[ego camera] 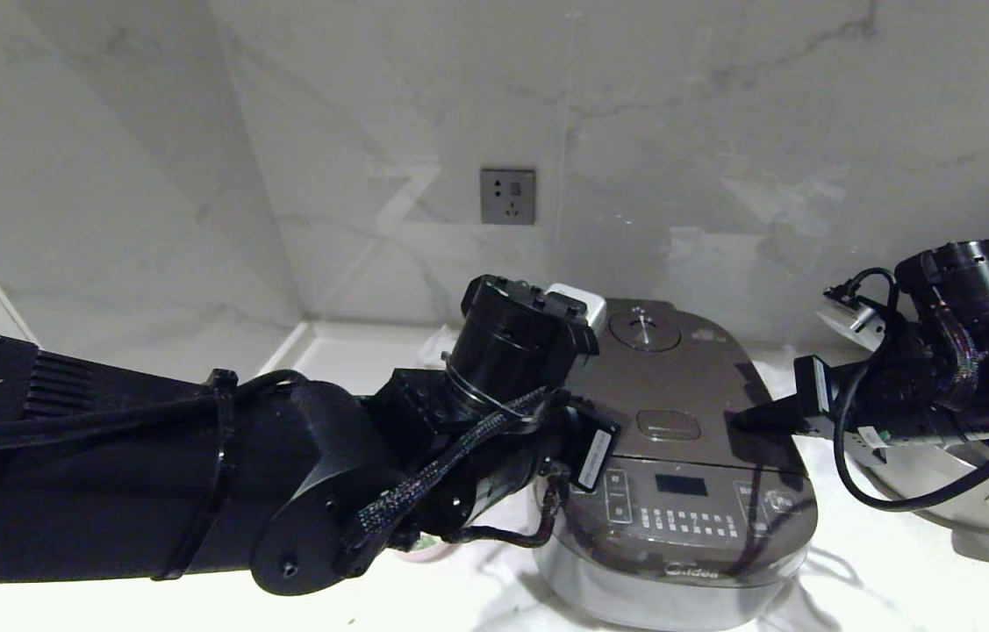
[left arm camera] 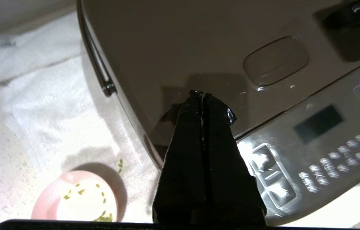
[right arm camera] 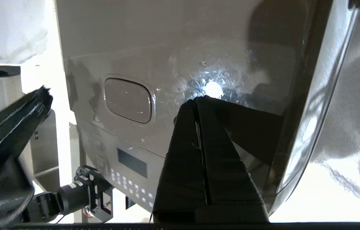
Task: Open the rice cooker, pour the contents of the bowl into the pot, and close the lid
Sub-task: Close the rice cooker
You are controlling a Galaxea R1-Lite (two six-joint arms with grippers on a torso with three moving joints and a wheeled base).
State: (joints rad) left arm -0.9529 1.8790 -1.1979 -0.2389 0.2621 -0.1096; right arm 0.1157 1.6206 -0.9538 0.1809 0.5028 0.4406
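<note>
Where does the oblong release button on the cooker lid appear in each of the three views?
Head view: the release button sits mid-lid, above the display, between both arms.
Left wrist view: the button is upper right, beyond the shut left gripper.
Right wrist view: the button is left of centre, beside the shut right gripper.
Shared landmark: the dark display.

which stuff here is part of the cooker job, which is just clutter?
Job:
rice cooker, lid down
release button
pink bowl with green bits
left gripper and right gripper, jaws shut, over the lid

Clutter:
steel pan
white towel
wall socket
</note>
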